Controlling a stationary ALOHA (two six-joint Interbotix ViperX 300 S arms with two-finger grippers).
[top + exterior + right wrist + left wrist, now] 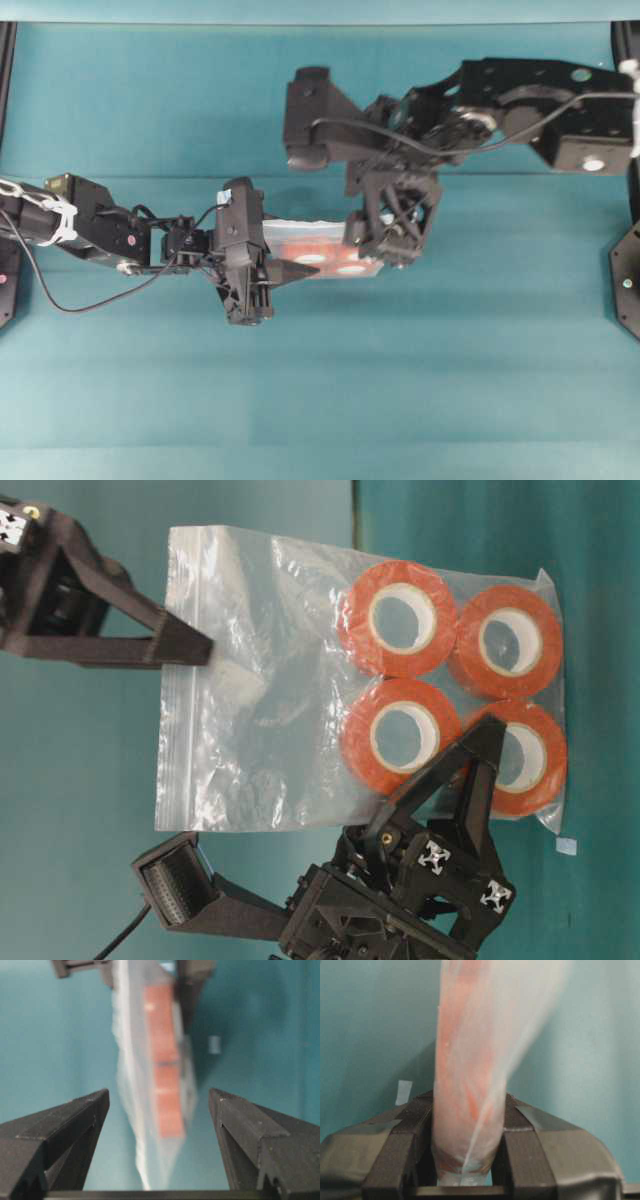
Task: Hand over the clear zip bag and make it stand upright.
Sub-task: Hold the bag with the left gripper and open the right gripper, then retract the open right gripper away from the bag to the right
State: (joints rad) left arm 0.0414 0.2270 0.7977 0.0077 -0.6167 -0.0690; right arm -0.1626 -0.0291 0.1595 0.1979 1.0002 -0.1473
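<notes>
The clear zip bag [318,240] [260,710] holds several orange tape rolls [400,620]. It hangs on edge between the two arms. The table-level view is turned sideways, so the zip strip [175,680] lies at picture-left and the rolls at picture-right. My left gripper [290,268] [485,765] [467,1125] is shut on the roll end of the bag. My right gripper [375,240] [190,645] [159,1105] stands open astride the clear zip end, fingers [75,1120] apart from the plastic. I cannot tell if the bag touches the table.
A small pale scrap of tape [567,847] [214,1044] lies on the teal table [320,400]. Dark frame parts stand at the left edge [6,60] and the right edge [628,280].
</notes>
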